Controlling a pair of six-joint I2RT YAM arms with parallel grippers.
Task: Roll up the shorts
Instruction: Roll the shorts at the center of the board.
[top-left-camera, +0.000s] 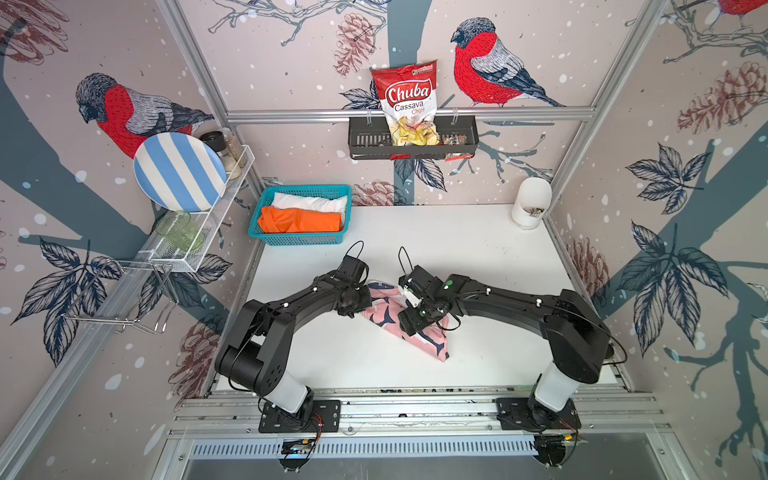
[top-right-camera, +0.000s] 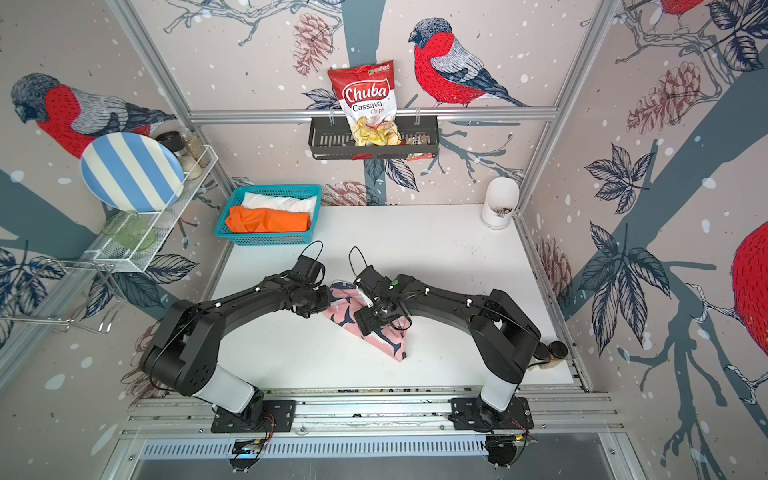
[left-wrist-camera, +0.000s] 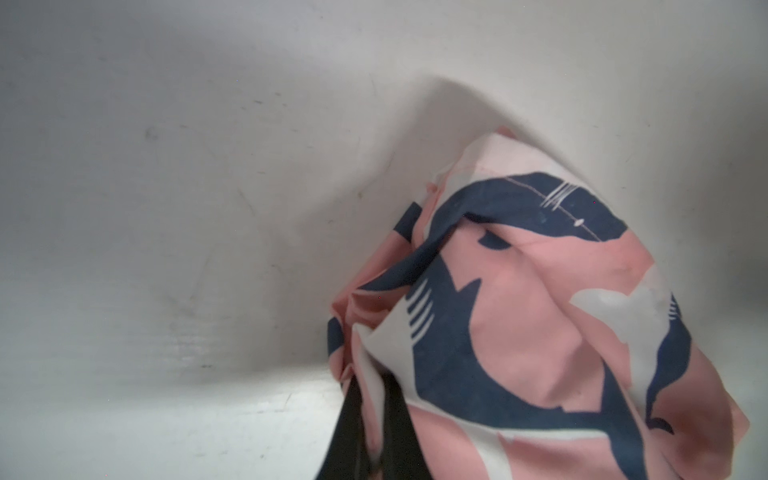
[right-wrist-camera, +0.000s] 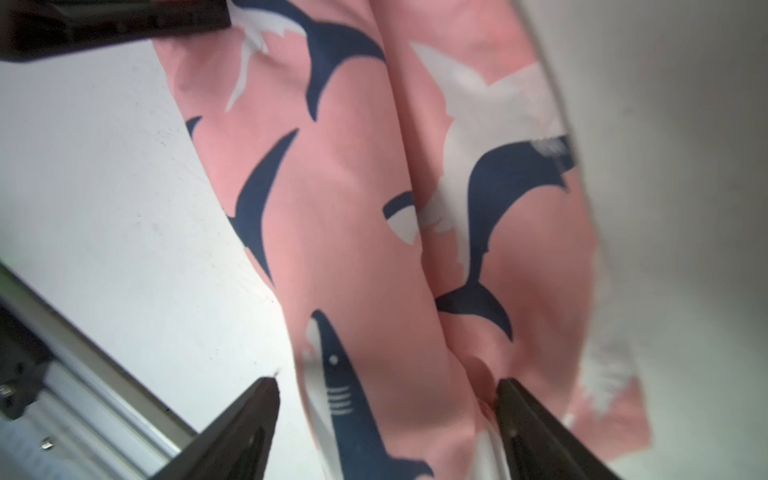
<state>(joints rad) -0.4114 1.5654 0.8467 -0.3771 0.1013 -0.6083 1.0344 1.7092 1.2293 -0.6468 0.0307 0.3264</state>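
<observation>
The pink shark-print shorts lay bunched on the white table, apart from the teal basket, on its side nearer the arm bases. The left gripper pinched a fold of them tight. The right gripper stood wide apart astride the cloth, gripping nothing. The orange shorts and white shorts sat inside the basket.

Pale wallpaper printed with red-breasted birds, pinecones and navy leaves covers the three walls behind silver aluminium framing. The flat white tabletop is evenly lit.
</observation>
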